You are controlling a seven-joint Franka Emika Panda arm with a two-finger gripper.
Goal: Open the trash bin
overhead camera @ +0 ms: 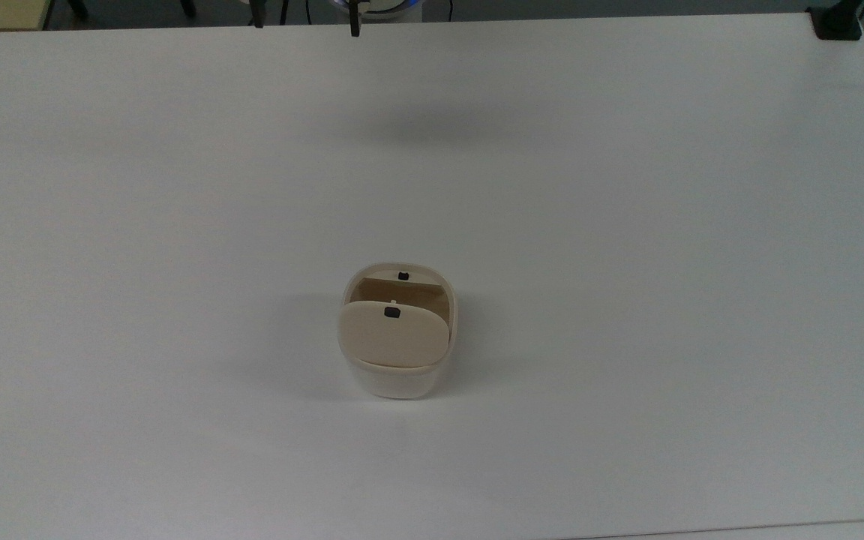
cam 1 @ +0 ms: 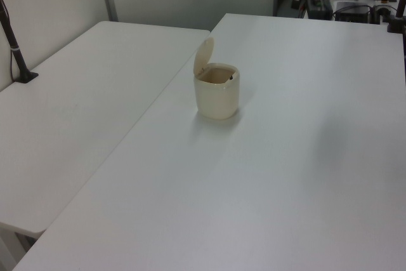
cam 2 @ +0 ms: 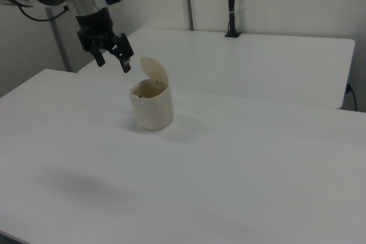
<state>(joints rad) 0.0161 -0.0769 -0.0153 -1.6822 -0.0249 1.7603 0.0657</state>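
The trash bin [overhead camera: 394, 382] stands near the middle of the white table [overhead camera: 627, 225]. It is cream-white, and its beige lid [overhead camera: 393, 337] is swung up on its hinge, leaving the inside exposed. A small black button [overhead camera: 403, 276] sits at the rim. In the left view the trash bin [cam 1: 217, 96] shows its lid [cam 1: 203, 53] upright. In the right view the trash bin [cam 2: 151, 110] is below and to the right of my gripper [cam 2: 112, 61]. The gripper hangs in the air, open and holding nothing, clear of the lid [cam 2: 155, 71]. A dark fingertip [overhead camera: 355, 28] pokes in at the top view's upper edge.
A second white table [cam 1: 76, 106] adjoins this one along a seam. A black clamped pole [cam 1: 14, 42] stands on it, seen too in the right view as a pole [cam 2: 230, 4]. A black clamp [overhead camera: 837, 21] grips the table's corner at the top view's upper right.
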